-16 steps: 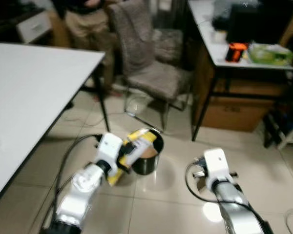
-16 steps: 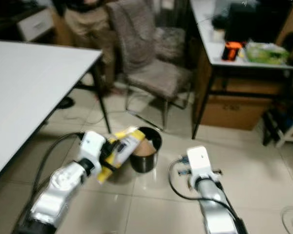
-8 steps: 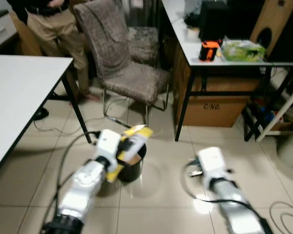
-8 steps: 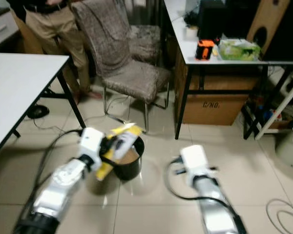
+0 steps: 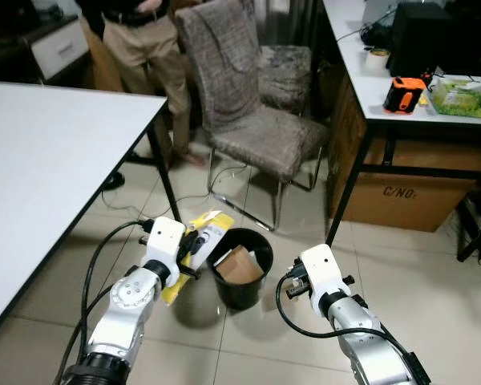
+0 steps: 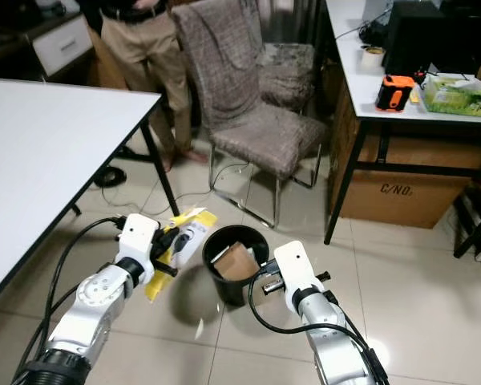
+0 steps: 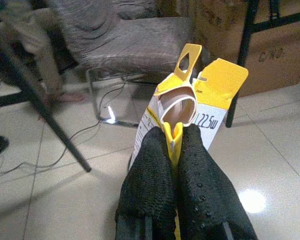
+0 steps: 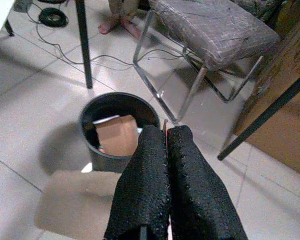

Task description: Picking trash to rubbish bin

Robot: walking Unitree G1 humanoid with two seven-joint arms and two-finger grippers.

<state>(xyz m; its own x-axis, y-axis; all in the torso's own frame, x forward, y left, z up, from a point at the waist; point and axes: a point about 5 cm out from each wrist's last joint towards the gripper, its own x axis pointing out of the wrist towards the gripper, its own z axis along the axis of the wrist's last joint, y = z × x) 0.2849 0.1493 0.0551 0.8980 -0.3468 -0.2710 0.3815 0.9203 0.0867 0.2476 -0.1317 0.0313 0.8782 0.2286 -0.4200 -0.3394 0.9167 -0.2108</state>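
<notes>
Left wrist view shows the left gripper (image 7: 176, 137) with its two black fingers (image 7: 149, 170) pressed together on a flattened yellow and white carton (image 7: 190, 107), which sticks out beyond the fingertips with its torn flaps open. From the head camera, that carton (image 5: 199, 237) is held just to the left of a black rubbish bin (image 5: 242, 269) that stands on the tiled floor (image 5: 433, 305), close to the bin's rim but not over its mouth. Inside the bin lies a piece of brown cardboard (image 5: 239, 265) with some white paper beside it.

On the right, the right gripper (image 8: 166, 137) has its fingers drawn tight together with something thin and brown between them; the bin (image 8: 117, 127) sits just beyond its tips. The right arm's white wrist (image 6: 293, 273) is just to the right of the bin, near the robot.

A white table (image 5: 40, 160) fills the left side. Beyond the bin stands a grey fabric chair (image 5: 248, 104) on metal legs, and a person in tan trousers (image 5: 148, 52) stands at the far left of it. At the far right is a white desk (image 6: 369, 88) carrying an orange device (image 6: 390, 91), a roll of tape (image 6: 373, 56) and a green packet (image 6: 461, 96), with a brown cardboard box (image 6: 401, 196) underneath
</notes>
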